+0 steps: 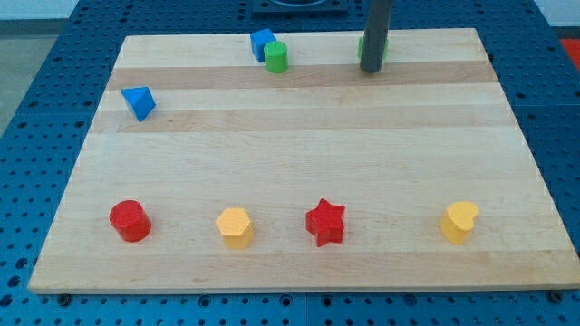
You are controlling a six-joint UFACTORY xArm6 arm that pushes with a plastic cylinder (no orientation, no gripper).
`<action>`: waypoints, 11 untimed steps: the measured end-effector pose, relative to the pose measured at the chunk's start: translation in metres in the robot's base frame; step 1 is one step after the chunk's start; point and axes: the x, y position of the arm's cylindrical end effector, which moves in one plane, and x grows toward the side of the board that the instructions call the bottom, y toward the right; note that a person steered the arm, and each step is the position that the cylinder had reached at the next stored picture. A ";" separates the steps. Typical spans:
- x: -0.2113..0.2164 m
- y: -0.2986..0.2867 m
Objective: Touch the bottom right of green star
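The green star (385, 49) sits at the view's top right of the wooden board, mostly hidden behind my rod; only slivers of green show at the rod's sides. My tip (370, 69) rests on the board right at the star's bottom edge, seemingly touching it. A green cylinder (276, 56) stands at the top middle, next to a blue block (262, 42).
A blue triangular block (139, 102) lies at the left. Along the view's bottom are a red cylinder (130, 220), a yellow hexagon (235, 226), a red star (325, 222) and a yellow heart-like block (459, 222). The wooden board (299, 145) lies on a blue perforated table.
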 end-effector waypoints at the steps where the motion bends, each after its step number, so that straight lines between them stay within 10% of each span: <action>1: 0.026 0.014; 5: -0.070 0.034; 11: -0.005 0.036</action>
